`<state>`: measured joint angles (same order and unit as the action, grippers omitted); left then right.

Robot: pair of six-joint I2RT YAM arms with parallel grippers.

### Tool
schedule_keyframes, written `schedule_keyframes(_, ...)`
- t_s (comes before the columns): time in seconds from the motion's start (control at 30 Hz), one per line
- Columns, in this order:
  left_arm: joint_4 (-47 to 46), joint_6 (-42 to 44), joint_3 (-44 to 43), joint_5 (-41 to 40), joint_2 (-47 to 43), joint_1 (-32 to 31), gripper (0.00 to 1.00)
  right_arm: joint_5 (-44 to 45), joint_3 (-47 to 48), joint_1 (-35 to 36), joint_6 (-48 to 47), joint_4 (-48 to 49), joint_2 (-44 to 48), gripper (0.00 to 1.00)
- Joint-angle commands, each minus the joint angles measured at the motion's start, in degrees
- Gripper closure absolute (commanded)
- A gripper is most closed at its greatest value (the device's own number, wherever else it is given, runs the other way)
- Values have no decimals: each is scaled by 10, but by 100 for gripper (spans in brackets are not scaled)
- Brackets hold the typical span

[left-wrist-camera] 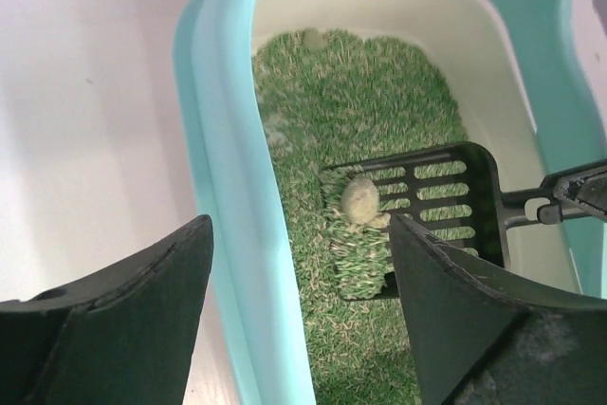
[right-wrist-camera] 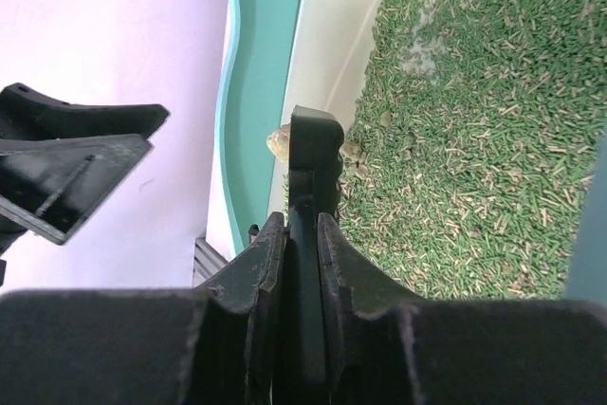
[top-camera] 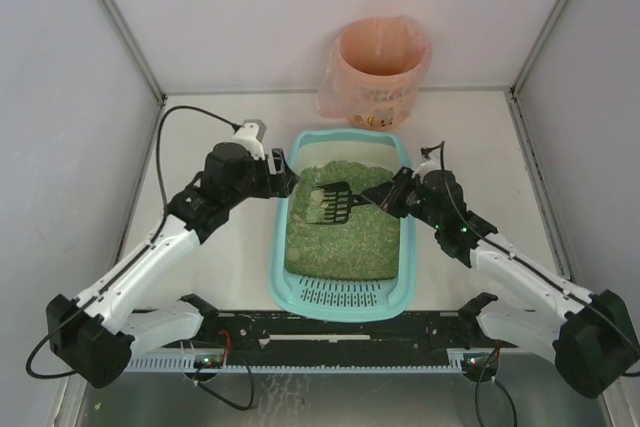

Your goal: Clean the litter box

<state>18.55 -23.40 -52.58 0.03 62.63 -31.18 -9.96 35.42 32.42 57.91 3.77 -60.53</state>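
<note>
The light-teal litter box (top-camera: pixel 279 247) sits in the middle of the table, its slotted grate end nearest the arms, filled with green litter (top-camera: pixel 345 237). My right gripper (top-camera: pixel 392 197) is shut on the handle of a small black slotted scoop (top-camera: pixel 335 202) held over the litter. The scoop (left-wrist-camera: pixel 446 198) carries a beige clump (left-wrist-camera: pixel 360 198) and some litter. Seen edge-on in the right wrist view, the scoop (right-wrist-camera: pixel 313 154) shows the clump (right-wrist-camera: pixel 279 141) at its tip. My left gripper (top-camera: pixel 283 177) is open, its jaws in the air above the box's left wall (left-wrist-camera: pixel 232 234).
A round bin lined with a pink bag (top-camera: pixel 380 67) stands behind the box at the back wall. A black rail (top-camera: pixel 330 327) runs along the table's near edge. Grey walls close in on the left, right and back.
</note>
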Motion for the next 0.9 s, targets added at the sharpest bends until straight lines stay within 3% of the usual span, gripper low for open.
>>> schedule_keyframes(0.0,50,17,-64,-52,-63,-2,20,-43,-38,-36,19,49,66,100)
schedule_keyframes(0.17,110,49,-83,-88,-109,15,16,-127,-98,-103,87,121,130,100)
schedule_keyframes(0.3,128,57,-65,-86,-129,58,16,-168,-108,-98,107,150,144,100)
schedule_keyframes(0.4,126,51,-48,-74,-130,86,16,-163,-123,-131,102,110,167,100)
schedule_keyframes(0.47,119,49,-37,-72,-135,90,16,-154,-158,-150,147,146,190,100)
schedule_keyframes(0.6,109,47,-26,-54,-132,96,16,-206,-128,-137,123,158,169,100)
schedule_keyframes(0.73,105,51,-24,-15,-124,108,17,-216,-171,-200,170,181,173,100)
schedule_keyframes(0.8,104,52,-22,-13,-125,112,17,-231,-170,-183,191,232,152,100)
schedule_keyframes(0.87,105,54,-20,-11,-126,119,17,-255,-138,-161,155,215,125,100)
